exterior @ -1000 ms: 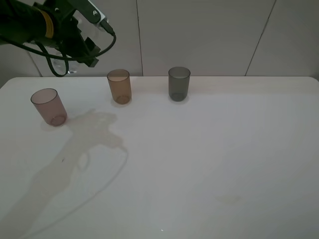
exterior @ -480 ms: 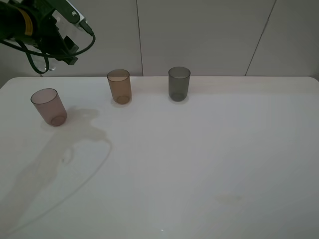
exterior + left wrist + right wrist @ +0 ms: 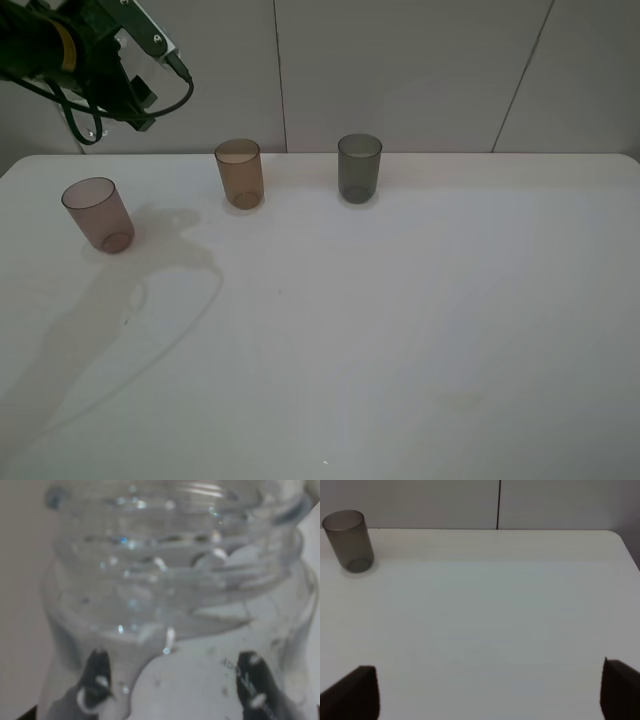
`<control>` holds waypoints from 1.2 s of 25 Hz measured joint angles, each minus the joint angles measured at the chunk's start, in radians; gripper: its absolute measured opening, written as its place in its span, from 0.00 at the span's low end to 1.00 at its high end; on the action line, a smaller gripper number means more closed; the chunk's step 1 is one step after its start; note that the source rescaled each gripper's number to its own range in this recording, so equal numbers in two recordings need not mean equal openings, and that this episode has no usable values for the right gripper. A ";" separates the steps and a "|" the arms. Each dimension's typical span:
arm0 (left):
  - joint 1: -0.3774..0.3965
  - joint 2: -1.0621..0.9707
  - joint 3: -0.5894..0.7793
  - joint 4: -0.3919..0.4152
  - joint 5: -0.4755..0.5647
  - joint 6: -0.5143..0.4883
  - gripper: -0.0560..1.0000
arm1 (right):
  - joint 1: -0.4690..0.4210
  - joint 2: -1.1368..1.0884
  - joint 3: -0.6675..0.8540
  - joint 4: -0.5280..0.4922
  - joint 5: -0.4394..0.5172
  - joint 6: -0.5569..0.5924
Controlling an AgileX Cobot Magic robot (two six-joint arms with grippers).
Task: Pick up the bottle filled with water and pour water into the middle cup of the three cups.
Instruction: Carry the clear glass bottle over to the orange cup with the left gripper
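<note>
Right wrist: cup near table edge

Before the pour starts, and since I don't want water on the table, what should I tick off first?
1. Bottle gripped: the bottle sits between the jaws of the left gripper. Ok.
2. Neck open: no cap shows on the threaded neck. Ok.
3. Target ready: the middle cup stands upright, apart from the pinkish cup and the grey cup. Ok.
4. Bottle above the middle cup: the left gripper hangs high and off to the left of it. Not ok.
5. Water level in the bottle: cannot tell.
6. Right gripper out of the way: jaws open, away from the middle cup. Ok.
</note>
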 joint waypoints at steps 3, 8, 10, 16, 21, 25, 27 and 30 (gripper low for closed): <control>0.000 0.030 -0.045 -0.036 0.015 0.033 0.07 | 0.000 0.000 0.000 0.000 0.000 0.000; 0.000 0.058 -0.079 -0.130 0.074 0.196 0.07 | 0.000 0.000 0.000 0.000 0.000 0.000; 0.000 0.064 -0.080 -0.172 0.100 0.292 0.07 | 0.000 0.000 0.000 0.000 0.000 0.000; 0.000 0.067 -0.080 -0.246 0.162 0.463 0.07 | 0.000 0.000 0.000 0.000 0.000 0.000; 0.000 0.067 -0.080 -0.253 0.172 0.482 0.07 | 0.000 0.000 0.000 -0.006 0.000 0.000; -0.001 0.067 -0.080 -0.255 0.205 0.498 0.07 | 0.000 0.000 0.000 -0.006 0.000 0.000; -0.001 0.069 -0.080 -0.259 0.229 0.519 0.07 | 0.000 0.000 0.000 -0.006 0.000 0.000; -0.001 0.081 -0.081 -0.270 0.245 0.563 0.07 | 0.000 0.000 0.000 -0.006 0.000 0.000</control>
